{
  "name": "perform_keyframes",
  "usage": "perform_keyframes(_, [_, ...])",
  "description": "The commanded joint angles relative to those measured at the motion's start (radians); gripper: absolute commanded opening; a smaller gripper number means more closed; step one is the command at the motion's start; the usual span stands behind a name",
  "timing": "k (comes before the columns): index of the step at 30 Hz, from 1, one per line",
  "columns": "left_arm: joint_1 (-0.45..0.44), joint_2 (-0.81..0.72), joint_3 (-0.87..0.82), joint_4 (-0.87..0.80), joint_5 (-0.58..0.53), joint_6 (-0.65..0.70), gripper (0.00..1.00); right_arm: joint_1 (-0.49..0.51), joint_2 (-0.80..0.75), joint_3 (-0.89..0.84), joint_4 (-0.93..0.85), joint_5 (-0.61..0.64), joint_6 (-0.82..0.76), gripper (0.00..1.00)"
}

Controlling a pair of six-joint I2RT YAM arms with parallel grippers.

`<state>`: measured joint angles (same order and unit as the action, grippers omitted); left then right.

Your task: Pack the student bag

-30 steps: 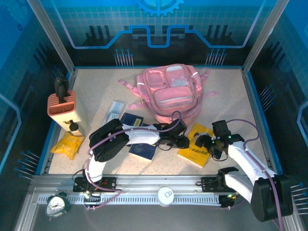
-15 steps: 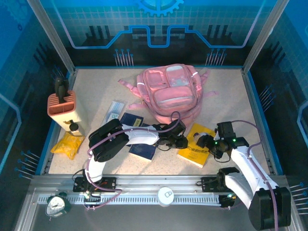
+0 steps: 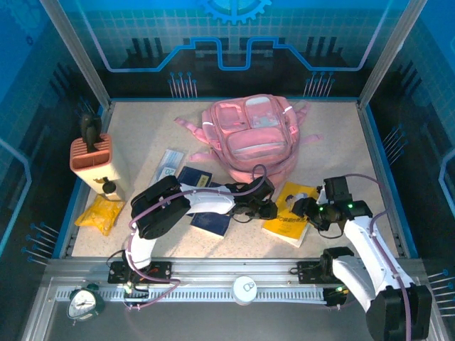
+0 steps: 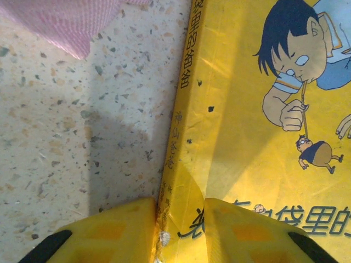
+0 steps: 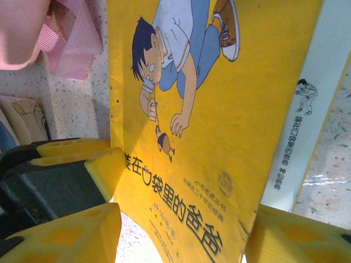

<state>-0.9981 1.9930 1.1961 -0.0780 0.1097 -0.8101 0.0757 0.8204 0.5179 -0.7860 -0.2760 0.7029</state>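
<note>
The pink student bag [image 3: 252,138] lies flat at the back middle of the table; a corner of its fabric [image 4: 71,22] and a strap [image 5: 71,44] show in the wrist views. In front of it lies a yellow cartoon book [image 3: 290,214]. My left gripper [image 3: 272,209] [image 4: 178,233] is shut on the book's spine corner [image 4: 181,164], one finger on each side. My right gripper [image 3: 307,211] [image 5: 181,235] straddles the book's [image 5: 219,109] lower end, jaws apart, its right finger [image 5: 296,238] against the book's edge. The cover bows upward.
An orange ribbed box [image 3: 92,160] stands at the left with a yellow packet [image 3: 101,213] before it. Dark blue books [image 3: 206,206] and a pale booklet [image 3: 169,165] lie under the left arm. A clock [image 3: 85,302] sits on the front rail.
My right gripper has risen a little and its jaws have narrowed around the yellow book. The left gripper has just clamped onto the spine.
</note>
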Motion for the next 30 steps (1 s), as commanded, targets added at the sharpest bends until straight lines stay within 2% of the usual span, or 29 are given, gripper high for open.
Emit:
perform_keyframes(1, [-0.009,-0.003,-0.007,-0.066,-0.017,0.020,0.29,-0.014,-0.021,0.032,-0.049,-0.025,-0.020,0.53])
perform_keyframes(7, [-0.008,0.004,0.005,-0.073,-0.013,0.025,0.29,-0.029,-0.033,0.032,-0.046,-0.048,-0.019,0.39])
perform_keyframes(13, [-0.008,0.016,0.026,-0.089,-0.031,0.035,0.29,-0.044,-0.055,0.025,-0.025,-0.089,-0.022,0.32])
perform_keyframes(18, [-0.008,0.007,0.033,-0.103,-0.044,0.040,0.30,-0.054,-0.077,0.018,0.004,-0.121,-0.020,0.18])
perform_keyframes(25, [-0.008,-0.042,0.037,-0.097,-0.065,0.047,0.39,-0.069,-0.093,0.026,0.021,-0.139,-0.019,0.05])
perform_keyframes(30, [-0.005,-0.152,0.040,-0.139,-0.108,0.072,0.52,-0.072,-0.118,0.088,0.014,-0.133,-0.021,0.02])
